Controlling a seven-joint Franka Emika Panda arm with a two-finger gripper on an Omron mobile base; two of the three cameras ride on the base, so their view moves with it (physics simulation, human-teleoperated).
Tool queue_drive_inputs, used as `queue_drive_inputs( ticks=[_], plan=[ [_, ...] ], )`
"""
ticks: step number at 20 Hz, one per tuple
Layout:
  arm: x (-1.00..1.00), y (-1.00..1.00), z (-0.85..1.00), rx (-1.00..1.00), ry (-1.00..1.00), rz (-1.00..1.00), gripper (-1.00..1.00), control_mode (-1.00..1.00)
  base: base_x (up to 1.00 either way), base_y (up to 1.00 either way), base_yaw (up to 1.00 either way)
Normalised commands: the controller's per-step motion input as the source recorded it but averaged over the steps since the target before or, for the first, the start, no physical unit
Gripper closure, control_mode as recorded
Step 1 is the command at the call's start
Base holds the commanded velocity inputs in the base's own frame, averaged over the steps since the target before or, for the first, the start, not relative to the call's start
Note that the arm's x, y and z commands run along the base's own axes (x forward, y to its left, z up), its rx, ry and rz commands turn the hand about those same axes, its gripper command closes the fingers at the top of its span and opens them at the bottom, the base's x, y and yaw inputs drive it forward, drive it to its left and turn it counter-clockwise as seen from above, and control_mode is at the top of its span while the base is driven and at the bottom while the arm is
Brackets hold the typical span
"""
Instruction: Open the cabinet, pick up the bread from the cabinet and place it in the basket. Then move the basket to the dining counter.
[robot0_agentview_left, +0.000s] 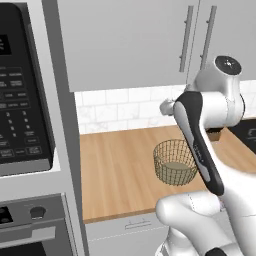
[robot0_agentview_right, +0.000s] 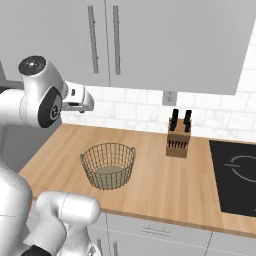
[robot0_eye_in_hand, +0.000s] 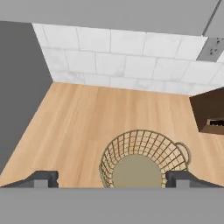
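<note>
- Step in hand: first stage, by my judgement; the cabinet (robot0_agentview_right: 55, 40) is shut, its silver bar handle (robot0_agentview_right: 93, 39) untouched.
- Next move: raise the hand to that handle, close on it, and pull the door outward.
- Gripper (robot0_eye_in_hand: 111, 178): fingers set wide apart, empty, touching nothing, poised above the worktop (robot0_agentview_right: 150, 175).
- Wire basket (robot0_agentview_right: 108, 165): upright on the worktop below the cabinet, nothing in it.
- Bread: presumably behind the closed door.
- Knife block (robot0_agentview_right: 178, 136): well apart from the basket, near the backsplash.
</note>
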Motion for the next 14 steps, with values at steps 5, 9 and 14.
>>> queue_drive_inputs(
  ticks=[5, 9, 14],
  plan=[
    [-0.27, -0.12, 0.6, 0.05, -0.36, 0.0, -1.0, -1.0, 0.0, 0.0, 0.0],
    [-0.1, -0.2, 0.52, 0.08, -0.29, 0.0, -1.0, -1.0, 0.0, 0.0, 0.0],
    [-0.05, -0.06, 0.47, 0.07, -0.34, 0.0, -1.0, -1.0, 0.0, 0.0, 0.0]
  ],
)
